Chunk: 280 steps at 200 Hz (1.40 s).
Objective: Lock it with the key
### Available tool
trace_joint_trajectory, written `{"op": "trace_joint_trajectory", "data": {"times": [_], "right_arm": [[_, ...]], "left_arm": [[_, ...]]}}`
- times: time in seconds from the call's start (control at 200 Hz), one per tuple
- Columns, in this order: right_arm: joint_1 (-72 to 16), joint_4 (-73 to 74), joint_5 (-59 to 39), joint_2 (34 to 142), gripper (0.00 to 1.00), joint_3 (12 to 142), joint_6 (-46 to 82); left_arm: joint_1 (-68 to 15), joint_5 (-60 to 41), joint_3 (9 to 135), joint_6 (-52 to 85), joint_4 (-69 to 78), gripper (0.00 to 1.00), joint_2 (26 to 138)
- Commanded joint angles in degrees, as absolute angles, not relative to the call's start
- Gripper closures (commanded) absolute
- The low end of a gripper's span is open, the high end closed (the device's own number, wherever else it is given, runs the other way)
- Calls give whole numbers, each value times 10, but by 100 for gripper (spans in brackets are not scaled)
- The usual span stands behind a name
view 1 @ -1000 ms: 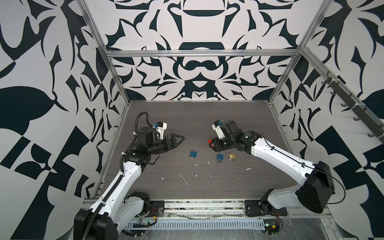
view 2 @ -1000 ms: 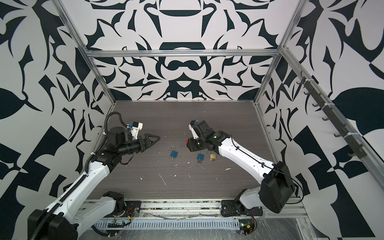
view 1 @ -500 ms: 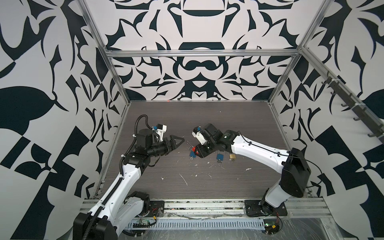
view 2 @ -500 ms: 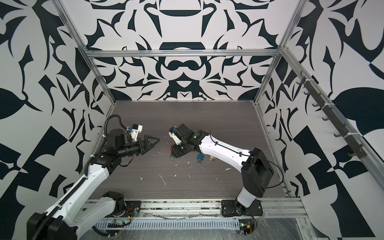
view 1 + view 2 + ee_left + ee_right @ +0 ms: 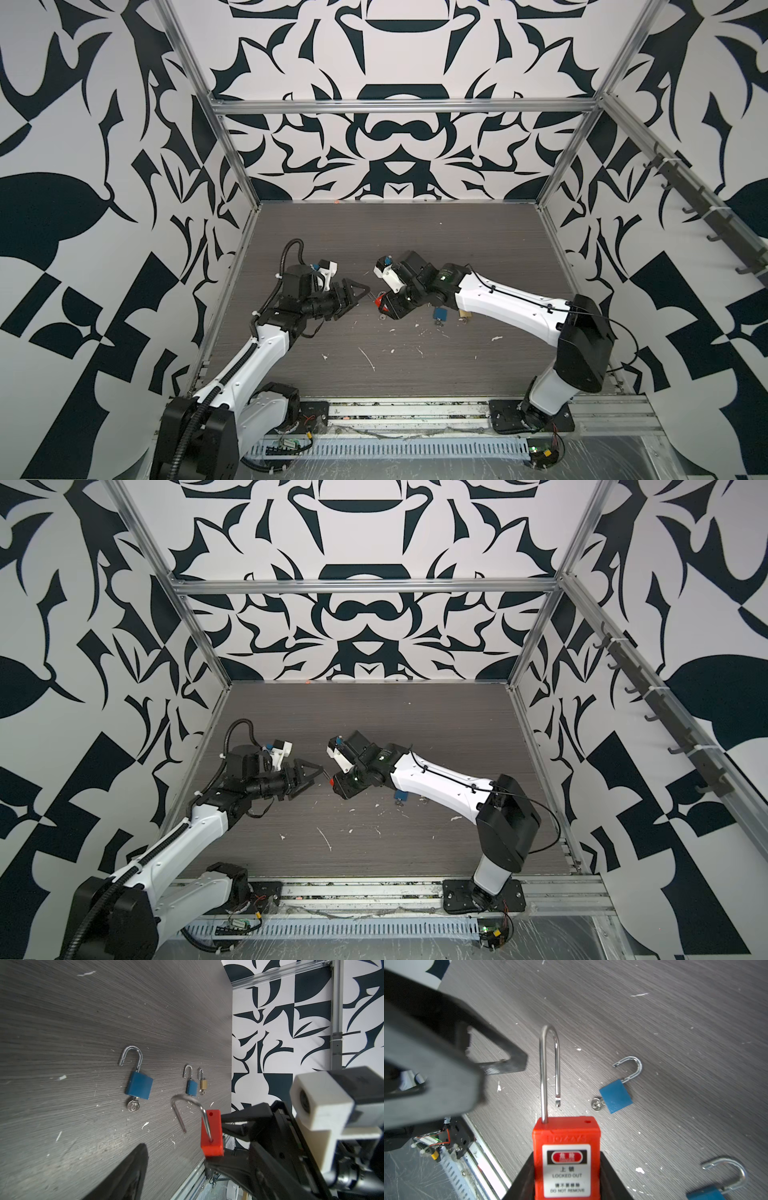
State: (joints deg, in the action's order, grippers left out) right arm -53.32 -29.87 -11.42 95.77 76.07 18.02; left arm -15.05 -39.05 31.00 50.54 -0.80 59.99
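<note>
Because its free shackle end has to be pressed home into the body, the red lockout padlock (image 5: 566,1147) is clamped by its sides in the right gripper (image 5: 566,1177), with the open shackle (image 5: 549,1064) aimed at the left gripper (image 5: 361,296). That gripper's jaws stand apart just beside the loop, probably ready to take it. Beyond, on the table (image 5: 415,249), lie a blue padlock (image 5: 616,1096) with its key (image 5: 596,1103) inserted, a second blue padlock (image 5: 192,1088) and a brass padlock (image 5: 203,1084); no key shows in the red one.
</note>
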Motion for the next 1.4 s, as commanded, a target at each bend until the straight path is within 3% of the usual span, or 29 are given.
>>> {"op": "trace_joint_trajectory", "data": {"times": [0.0, 0.155, 0.525, 0.93, 1.11, 1.16, 1.255, 1.325, 1.395], "right_arm": [[-549, -276, -122, 965, 100, 793, 169], [-569, -286, -105, 990, 100, 817, 160], [-581, -281, -81, 1001, 100, 829, 158], [-580, -280, -70, 999, 100, 835, 151], [-580, -267, -54, 989, 100, 825, 154], [-580, -260, -44, 984, 88, 821, 158], [-577, -255, -30, 964, 44, 819, 171], [-573, -225, -23, 929, 28, 797, 185], [-553, -174, -37, 881, 22, 754, 224]], "left_arm": [[-153, -404, 302, 521, 32, 21, 604], [-152, -421, 292, 539, 70, 27, 622], [-153, -420, 279, 544, 73, 51, 611], [-152, -422, 271, 544, 75, 100, 601], [-153, -409, 255, 583, 120, 100, 584], [-152, -394, 244, 607, 146, 100, 574], [-152, -344, 225, 663, 185, 100, 551], [-152, -305, 217, 698, 215, 100, 535], [-152, -264, 211, 735, 239, 100, 520]]}}
